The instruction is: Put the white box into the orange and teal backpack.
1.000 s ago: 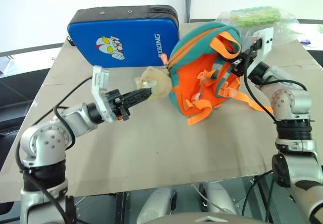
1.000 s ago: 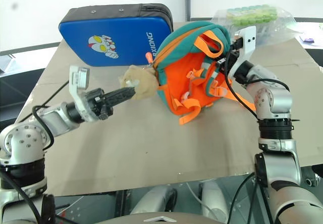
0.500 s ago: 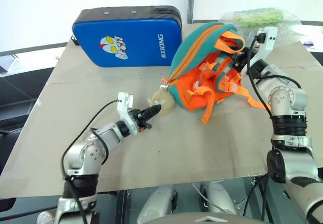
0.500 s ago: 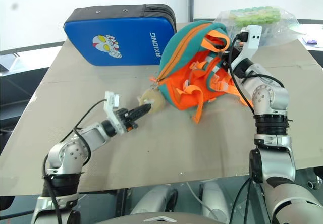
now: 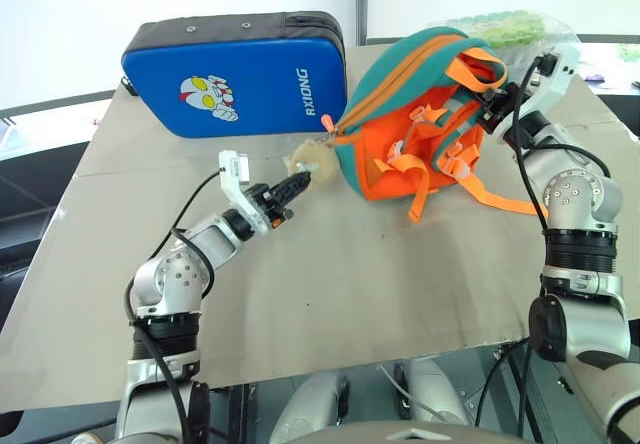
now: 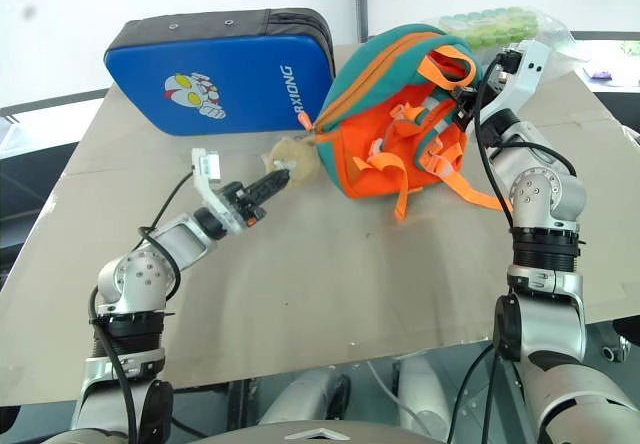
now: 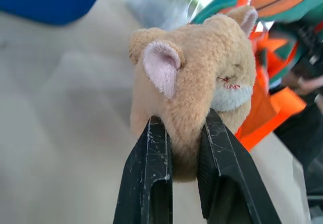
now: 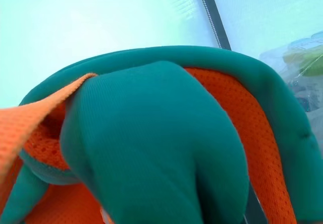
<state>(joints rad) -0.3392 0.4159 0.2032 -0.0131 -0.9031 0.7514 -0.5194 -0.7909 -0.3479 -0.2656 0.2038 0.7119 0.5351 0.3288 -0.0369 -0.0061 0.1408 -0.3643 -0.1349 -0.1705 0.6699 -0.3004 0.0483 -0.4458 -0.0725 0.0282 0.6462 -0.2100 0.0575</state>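
The orange and teal backpack (image 5: pixel 395 139) leans on the table at the back right, straps toward me. Its tan plush charm (image 7: pixel 197 77) is pinched between the fingers of my left gripper (image 5: pixel 297 182), which is shut on it just left of the backpack. My right gripper (image 5: pixel 497 116) is at the backpack's upper right, among the straps, shut on the pack and propping it up. Teal and orange fabric (image 8: pixel 161 143) lies right against the right wrist camera. The white box is out of view.
A large blue padded case (image 5: pixel 235 74) with a cartoon figure stands at the back left. A clear bag of green items (image 5: pixel 515 26) lies behind the backpack. The tan table (image 5: pixel 350 284) has open surface in front; its near edge is close to me.
My left arm has stretched forward and lower, still pinching the charm. The right gripper has drifted right with the backpack, which now leans more. The head view has shifted too.
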